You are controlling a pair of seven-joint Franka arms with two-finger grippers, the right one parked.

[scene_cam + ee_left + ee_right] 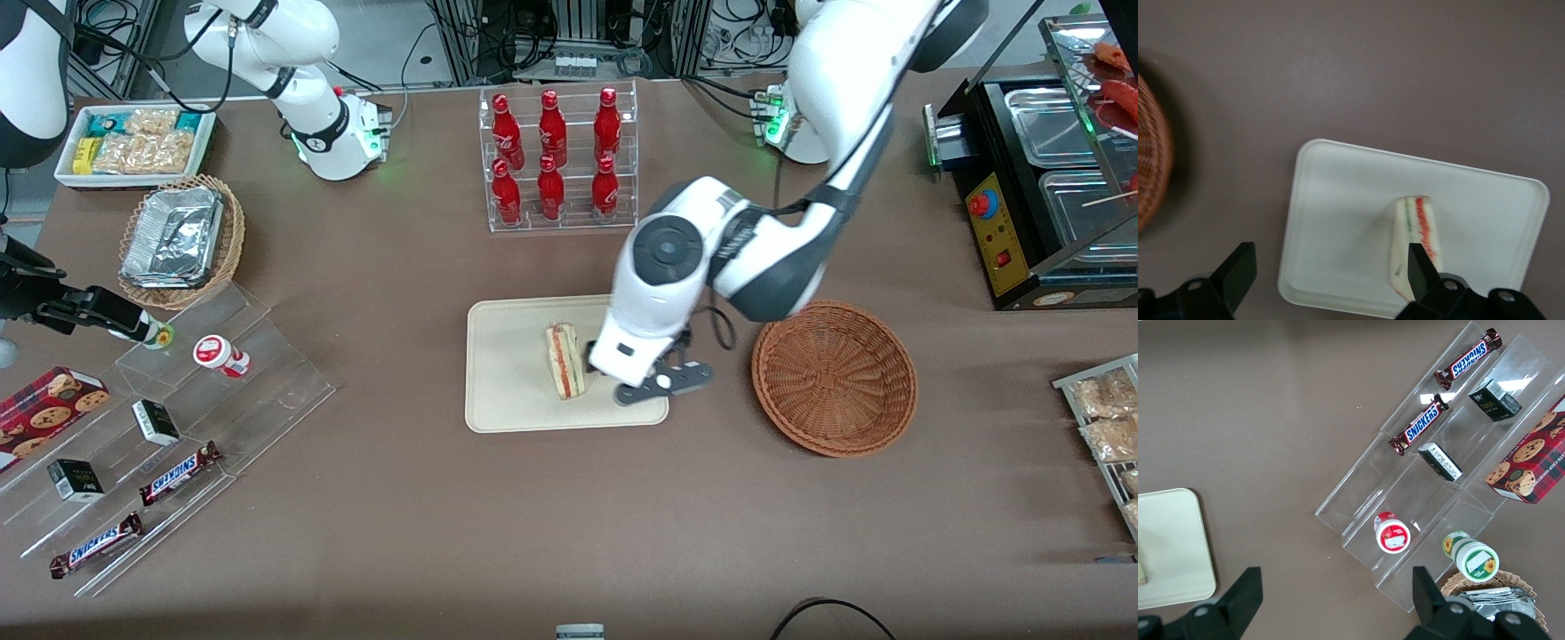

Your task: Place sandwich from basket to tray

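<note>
Looking across your brown table (533,533), you see the working arm (756,258) bent low over the middle, its wrist hanging above the tray's edge on the basket's side. The reddish-brown wicker basket (834,378) sits just beside the tray toward the working arm's end of the table, and nothing shows inside it. The cream tray (507,391) lies flat at the table's centre, nearer to the front camera than the clear rack of red bottles (558,156). From the wrist camera you see most of the tray (1338,220), with only the basket's rim (1151,153) at the frame's edge.

Your gripper (591,366) hovers above the tray with its fingers (1238,270) spread wide apart — they hold nothing, and one fingertip overlaps the sandwich's end in the wrist view, though you cannot tell whether it touches.

The sandwich (564,360) rests on the tray, lying on its side with the red, orange and green filling stripes facing up — well inside the rim, about midway across. The wrist camera shows the same wedge (1417,240), pale bread on both sides of the coloured stripes.

Toward the parked arm's end you have a stepped clear display (178,427) with Snickers bars (178,471), and a tan wicker basket of foil trays (178,240).
</note>
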